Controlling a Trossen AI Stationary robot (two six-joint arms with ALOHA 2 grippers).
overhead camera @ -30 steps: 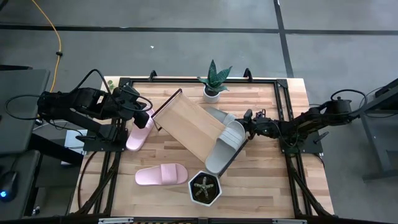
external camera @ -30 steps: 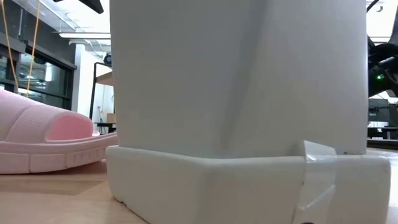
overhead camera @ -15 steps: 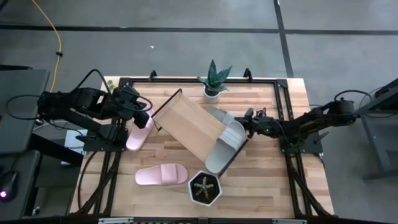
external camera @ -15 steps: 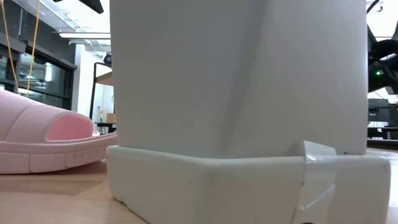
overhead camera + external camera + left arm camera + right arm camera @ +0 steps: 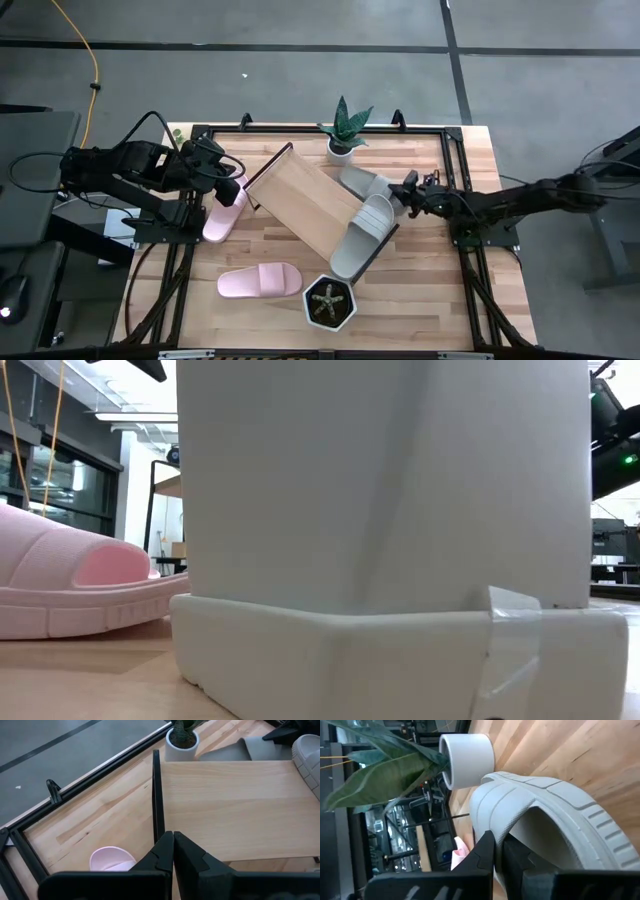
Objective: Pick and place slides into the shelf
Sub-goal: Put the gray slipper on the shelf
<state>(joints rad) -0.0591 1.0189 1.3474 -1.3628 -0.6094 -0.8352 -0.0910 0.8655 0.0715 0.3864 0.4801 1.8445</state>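
The shelf [image 5: 305, 200] lies slantwise on the table. One grey slide [image 5: 362, 238] lies on its near right end. A second grey slide [image 5: 360, 183] is by the shelf's far right side, and in the right wrist view its ribbed strap [image 5: 530, 795] fills part of the frame. My right gripper [image 5: 405, 194] is shut, its tips [image 5: 495, 845] at that strap. My left gripper [image 5: 238, 190] hangs shut [image 5: 173, 839] over the shelf's left end frame, touching nothing. One pink slide [image 5: 224, 214] lies on the table below it, another [image 5: 260, 281] near the front. My right gripper points nearly level from the table's right side at the second grey slide's strap edge [image 5: 485, 827]. Its shut fingertips hold that edge. The slide is being lifted with its sole down.
A white pot with a snake plant [image 5: 343, 140] stands at the far edge behind the second grey slide. A hexagonal white pot with a cactus [image 5: 329, 304] sits at the front and blocks most of the low view [image 5: 380, 510]. Black frame rails [image 5: 455, 180] border the table.
My right gripper has drawn back a little toward the table's right edge and risen slightly, its arm stretching out flatter. More of the second grey slide now shows beside it.
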